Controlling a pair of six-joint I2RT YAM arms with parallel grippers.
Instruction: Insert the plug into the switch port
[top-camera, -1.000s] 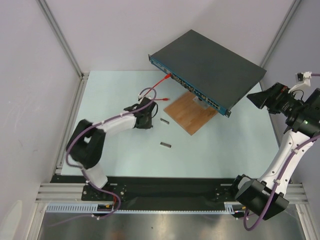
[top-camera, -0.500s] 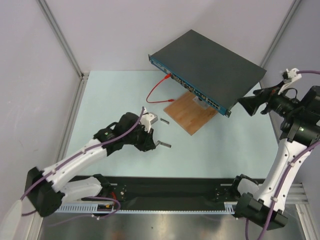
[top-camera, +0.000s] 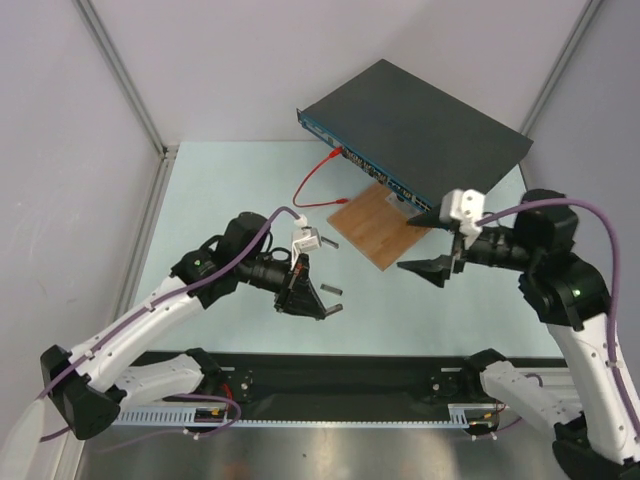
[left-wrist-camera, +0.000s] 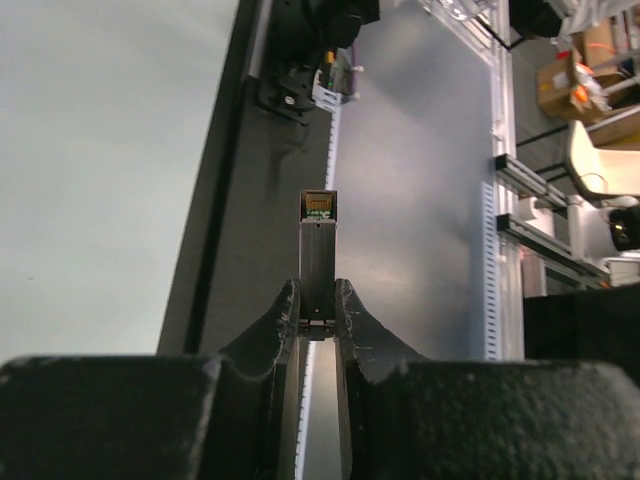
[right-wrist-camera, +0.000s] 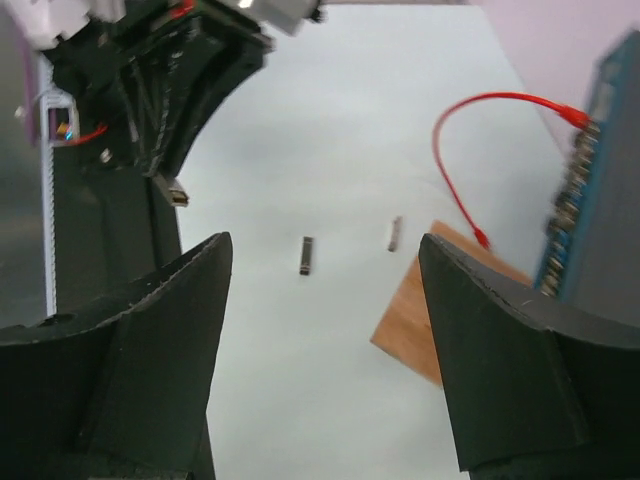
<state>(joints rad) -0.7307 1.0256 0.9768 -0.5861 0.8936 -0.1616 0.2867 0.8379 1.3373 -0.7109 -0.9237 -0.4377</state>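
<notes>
The switch (top-camera: 420, 130) lies at the back right, a dark-grey box with a blue socket face (top-camera: 380, 175); its corner shows at the edge of the right wrist view (right-wrist-camera: 600, 200). My left gripper (top-camera: 322, 306) hovers over the table's near middle, shut on a small metal plug (left-wrist-camera: 318, 250) that sticks out past the fingertips (left-wrist-camera: 290, 300). The right wrist view catches that held plug (right-wrist-camera: 178, 192) too. My right gripper (top-camera: 418, 243) hangs open right of centre, in front of the switch, nothing between its fingers (right-wrist-camera: 200, 290).
Two more loose plugs (top-camera: 333, 289) (top-camera: 330, 243) lie on the pale table. A brown wooden board (top-camera: 378, 225) sits under the switch's front. A red cable (top-camera: 315, 185) loops out from a socket. Frame posts stand at the back left and back right.
My left arm drew back from near the red cable to the table's near middle, now holding a plug. The right arm swung in from the far right to the middle, its jaws narrowing slightly.
</notes>
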